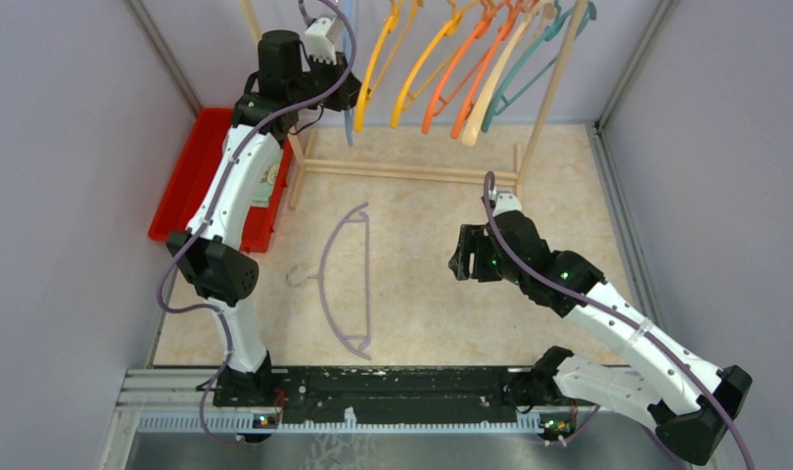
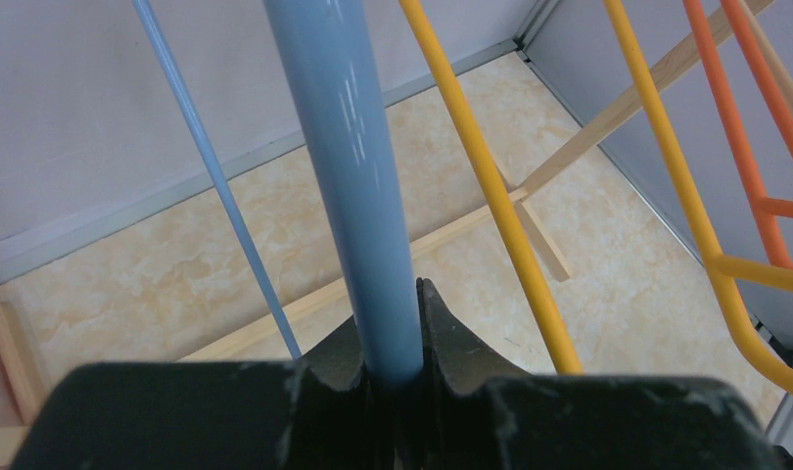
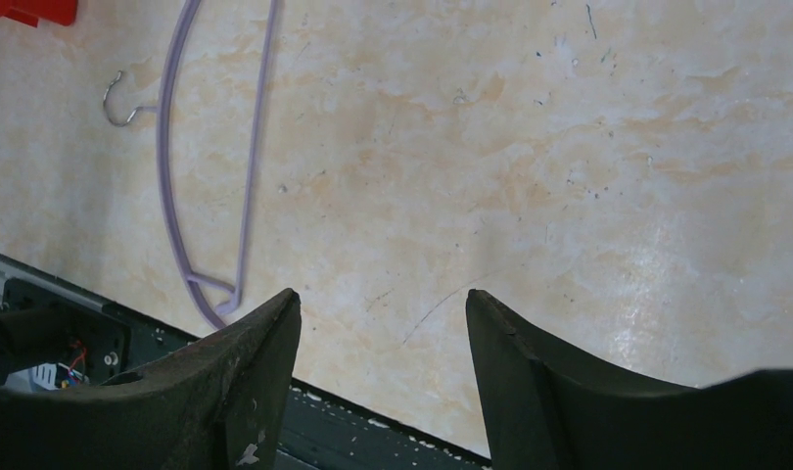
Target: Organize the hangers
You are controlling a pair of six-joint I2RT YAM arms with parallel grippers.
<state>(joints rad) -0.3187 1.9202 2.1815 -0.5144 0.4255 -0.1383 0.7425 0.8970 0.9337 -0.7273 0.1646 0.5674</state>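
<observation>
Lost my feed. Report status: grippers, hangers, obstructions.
Left gripper shut on light blue hanger at the rack. Right gripper open, empty. Lavender hanger flat on table. Nothing blocking it.

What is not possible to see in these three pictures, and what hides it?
- Top view: the hooks of the hangers on the rack are cut off by the upper edge, so whether the light blue hanger hangs there is unclear.
- Top view: the left arm covers much of the red bin.
- Left wrist view: the left gripper hides the light blue hanger's lower part.
</observation>
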